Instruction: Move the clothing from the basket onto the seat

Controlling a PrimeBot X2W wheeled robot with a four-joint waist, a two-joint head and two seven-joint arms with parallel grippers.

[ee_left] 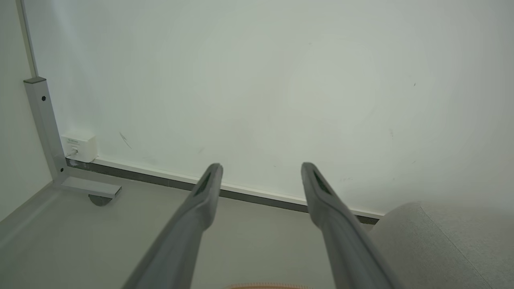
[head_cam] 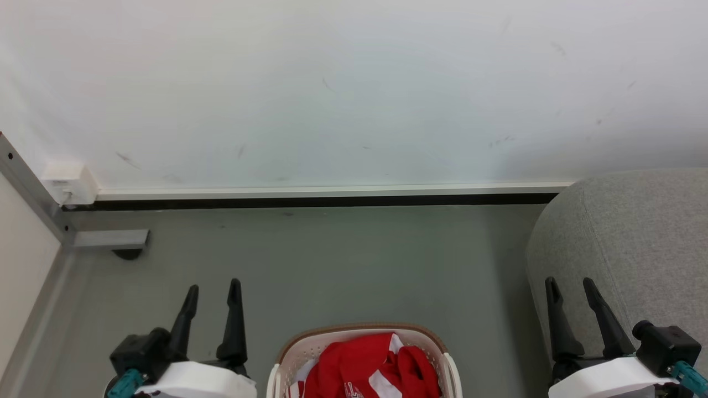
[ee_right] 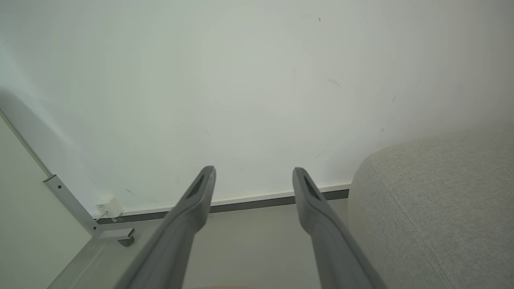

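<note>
Red clothing (head_cam: 369, 367) with white trim lies bunched inside the cream basket (head_cam: 310, 342) with a brown rim, at the bottom middle of the head view. My left gripper (head_cam: 213, 287) stands open to the basket's left, nothing between its fingers. My right gripper (head_cam: 569, 282) stands open to the basket's right, in front of the light-grey seat (head_cam: 636, 232). The wrist views show the left gripper (ee_left: 261, 168) and the right gripper (ee_right: 253, 171) with spread, empty fingers aimed at the wall. The seat (ee_left: 437, 245) sits at lower right in both, larger in the right wrist view (ee_right: 433, 208). A sliver of the basket's rim (ee_left: 265, 285) shows at the bottom edge.
A white wall (head_cam: 354, 88) with a baseboard runs across the back. A metal frame post with a foot (head_cam: 110, 239) and a small white box (head_cam: 69, 182) stand at the left corner. Grey floor (head_cam: 332, 265) lies between basket and wall.
</note>
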